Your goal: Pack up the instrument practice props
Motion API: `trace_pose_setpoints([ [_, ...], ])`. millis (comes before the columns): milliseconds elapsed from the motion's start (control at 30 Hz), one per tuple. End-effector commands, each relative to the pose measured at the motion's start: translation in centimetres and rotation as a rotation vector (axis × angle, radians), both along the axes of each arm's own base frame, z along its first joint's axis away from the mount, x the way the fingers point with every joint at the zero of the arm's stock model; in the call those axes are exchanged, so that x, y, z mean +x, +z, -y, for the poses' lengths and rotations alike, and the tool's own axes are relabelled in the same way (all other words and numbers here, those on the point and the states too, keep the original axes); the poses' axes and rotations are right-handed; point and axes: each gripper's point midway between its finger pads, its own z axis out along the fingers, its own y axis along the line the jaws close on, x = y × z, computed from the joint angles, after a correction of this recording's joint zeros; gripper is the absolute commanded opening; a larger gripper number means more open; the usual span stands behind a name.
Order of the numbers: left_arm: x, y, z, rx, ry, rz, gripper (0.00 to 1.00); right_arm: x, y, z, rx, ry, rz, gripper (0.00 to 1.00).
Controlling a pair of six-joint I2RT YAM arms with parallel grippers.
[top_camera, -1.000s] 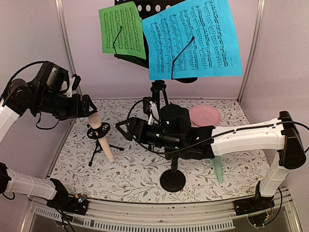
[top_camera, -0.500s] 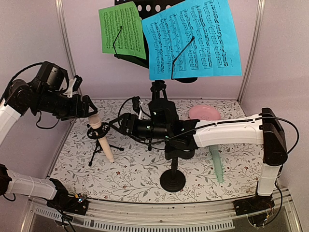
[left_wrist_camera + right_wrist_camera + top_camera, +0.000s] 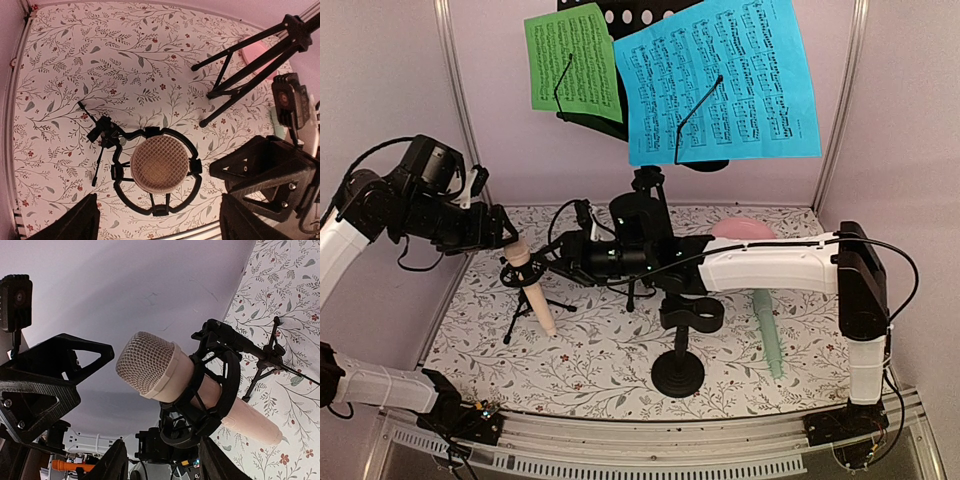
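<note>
My left tool [image 3: 159,205] is spread wide and hovers straight above the beige microphone [image 3: 161,164], one finger on each side of its mesh head and neither touching it. My right tool [image 3: 162,442] is also open. It comes in from the other side, with its fingers apart around the lower part of the ringed mic holder [image 3: 212,390]. I cannot tell whether they touch it.

The microphone sits tilted in that holder on its small black tripod, at the left of the floral table [image 3: 610,365]. The second mic holder [image 3: 682,318] stands empty on its round base near the front centre, under my right arm. The mint microphone [image 3: 769,338] lies flat on the table to the right.

At the back, the black music stand [image 3: 647,195] stands on its tripod, with the green page [image 3: 572,65] and the blue page [image 3: 720,80] on its desk. The pink plate [image 3: 745,228] lies just right of the stand's legs.
</note>
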Motion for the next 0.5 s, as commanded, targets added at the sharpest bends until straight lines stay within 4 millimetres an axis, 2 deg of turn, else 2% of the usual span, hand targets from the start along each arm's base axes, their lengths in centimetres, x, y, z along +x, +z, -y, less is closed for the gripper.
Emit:
trace_pose_setpoints([
  [0,0.5,0.5,-0.2,-0.025,0.015,0.025,0.83,0.3,-1.5,-0.4,-0.037,0.017,-0.045,0.50],
  [267,0.9,0.3,-0.2,-0.038,0.027,0.021,0.81,0.4,-2.7,-1.1,-0.084,0.033,-0.071,0.47],
  [467,1.1,0.0,0.0,-0.052,0.030,0.019,0.81,0.3,-2.3,-1.6,-0.067,0.053,-0.067,0.46],
])
